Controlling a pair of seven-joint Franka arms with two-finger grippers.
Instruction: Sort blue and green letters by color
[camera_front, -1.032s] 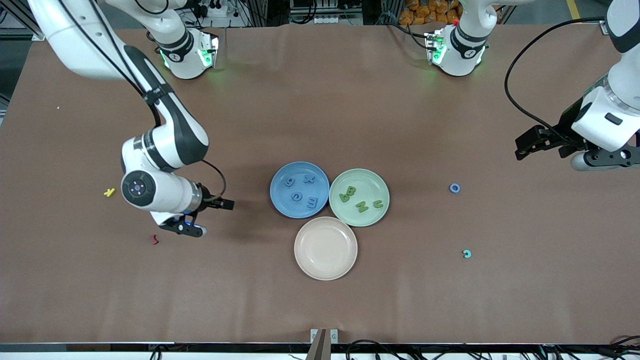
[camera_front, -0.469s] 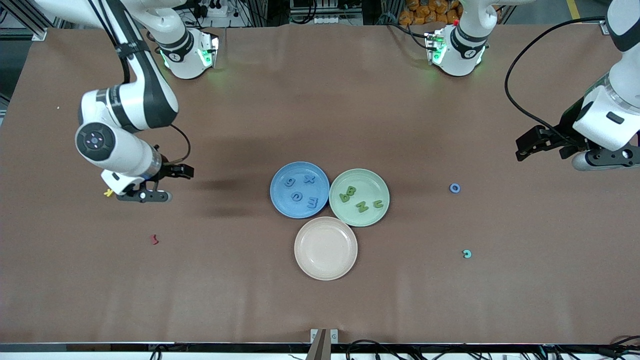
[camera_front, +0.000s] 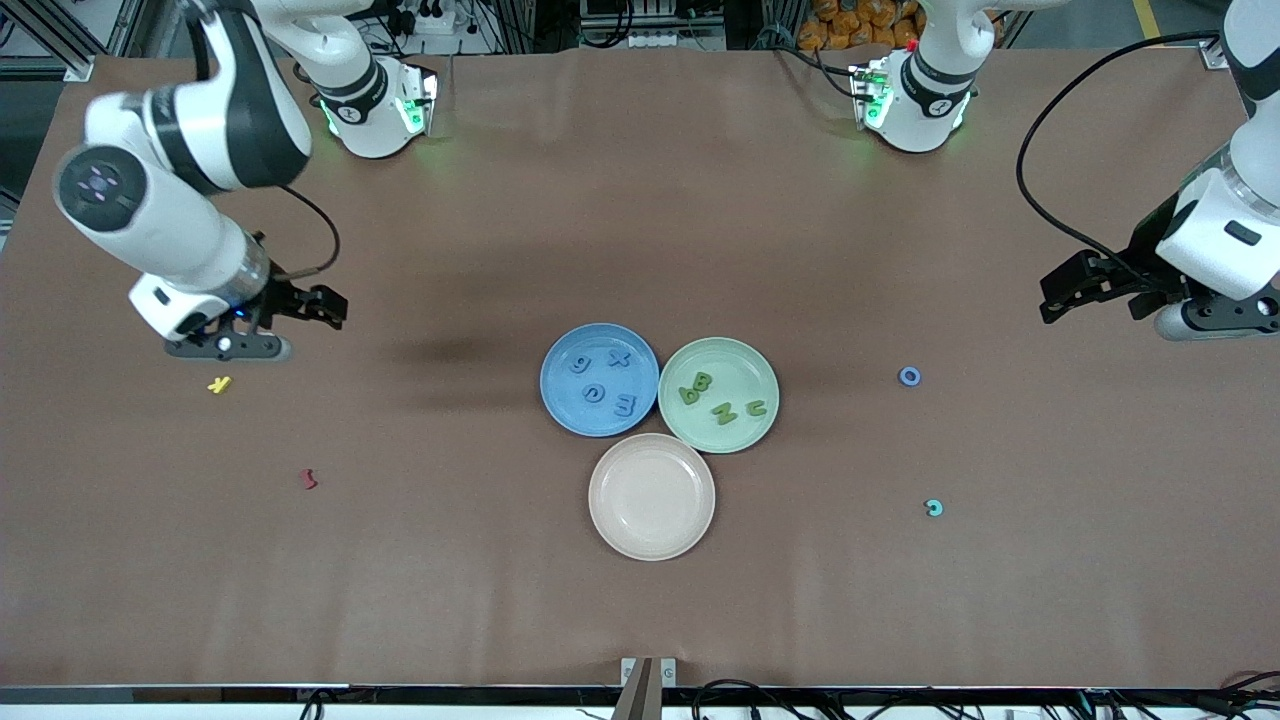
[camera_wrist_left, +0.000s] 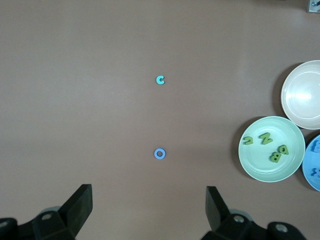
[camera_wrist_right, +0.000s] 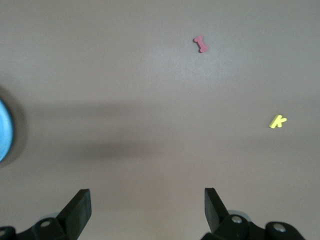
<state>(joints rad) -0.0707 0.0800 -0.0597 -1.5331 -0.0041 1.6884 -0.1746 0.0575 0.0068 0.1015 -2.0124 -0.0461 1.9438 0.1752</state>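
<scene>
In the blue plate (camera_front: 556, 400) lie the blue letters (camera_front: 601, 382) and in the green plate (camera_front: 745, 362) beside it the green letters (camera_front: 720, 398), while both the left hand (camera_front: 1085, 290) and right hand (camera_front: 290, 322) hang spread and empty above the surface (camera_front: 640, 220).

1. Table (camera_front: 640, 250): brown cover, spans the front view.
2. Mid-table, 3 plates touching: blue plate (camera_front: 560, 400) twd right arm's end, green plate (camera_front: 745, 375) beside it, cream plate (camera_front: 651, 497) nearer cam.
3. Right arm's end: yellow K (camera_front: 219, 384); red squiggle (camera_front: 308, 479) nearer cam.
4. Left arm's end: blue ring (camera_front: 909, 376); teal C (camera_front: 933, 508) nearer cam.
</scene>
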